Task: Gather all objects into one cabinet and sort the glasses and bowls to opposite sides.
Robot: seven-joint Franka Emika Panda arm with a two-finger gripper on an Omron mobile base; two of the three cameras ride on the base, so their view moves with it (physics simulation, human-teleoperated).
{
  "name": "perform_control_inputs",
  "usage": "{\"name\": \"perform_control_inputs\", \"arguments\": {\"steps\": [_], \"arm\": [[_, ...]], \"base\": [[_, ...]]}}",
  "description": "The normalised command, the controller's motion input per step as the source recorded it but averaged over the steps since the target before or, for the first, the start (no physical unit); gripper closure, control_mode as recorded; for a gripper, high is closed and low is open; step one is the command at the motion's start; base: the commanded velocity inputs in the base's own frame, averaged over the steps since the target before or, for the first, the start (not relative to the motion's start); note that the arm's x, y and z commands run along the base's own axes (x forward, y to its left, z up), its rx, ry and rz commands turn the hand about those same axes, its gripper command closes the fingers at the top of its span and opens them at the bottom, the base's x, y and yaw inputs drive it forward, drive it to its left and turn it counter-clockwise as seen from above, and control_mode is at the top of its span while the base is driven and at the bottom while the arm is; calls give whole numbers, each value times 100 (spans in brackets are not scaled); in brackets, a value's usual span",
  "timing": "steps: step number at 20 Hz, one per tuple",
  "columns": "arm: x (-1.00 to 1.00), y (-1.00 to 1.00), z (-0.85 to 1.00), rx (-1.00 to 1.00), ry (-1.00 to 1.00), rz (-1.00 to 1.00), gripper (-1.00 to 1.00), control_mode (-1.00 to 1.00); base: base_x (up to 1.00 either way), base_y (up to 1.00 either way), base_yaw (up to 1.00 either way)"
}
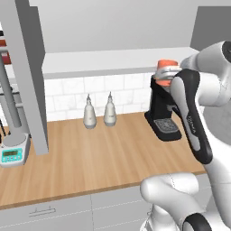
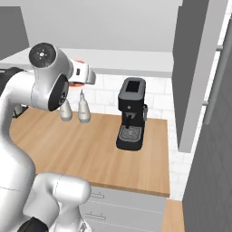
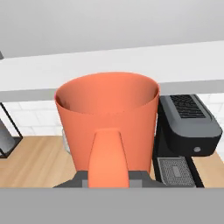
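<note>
Progress looks well along: pincer (image 3: 109,177) clamped on one orange cup (image 3: 107,118), held mid-frame in the hand view above the desk (image 1: 90,158) beside the coffee machine (image 3: 186,131); setting it down remains.

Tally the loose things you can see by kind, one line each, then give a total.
Orange cup, held in the gripper: 1
Grey shakers: 2
Black coffee machine: 1
Scale: 1
Total: 5
</note>
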Motion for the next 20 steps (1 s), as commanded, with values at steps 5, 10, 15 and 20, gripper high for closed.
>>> {"name": "perform_control_inputs", "arguments": {"steps": [5,10,15,20], "arm": [[-26,0,-3,0,9,0,100,-100],[-25,0,-31,0,2,0,100,-100],[-28,0,-26,0,0,-1,100,-100],[-21,0,-16,0,0,0,100,-100]], "base": [[0,0,0],[0,0,0],[0,0,0],[0,0,0]]}}
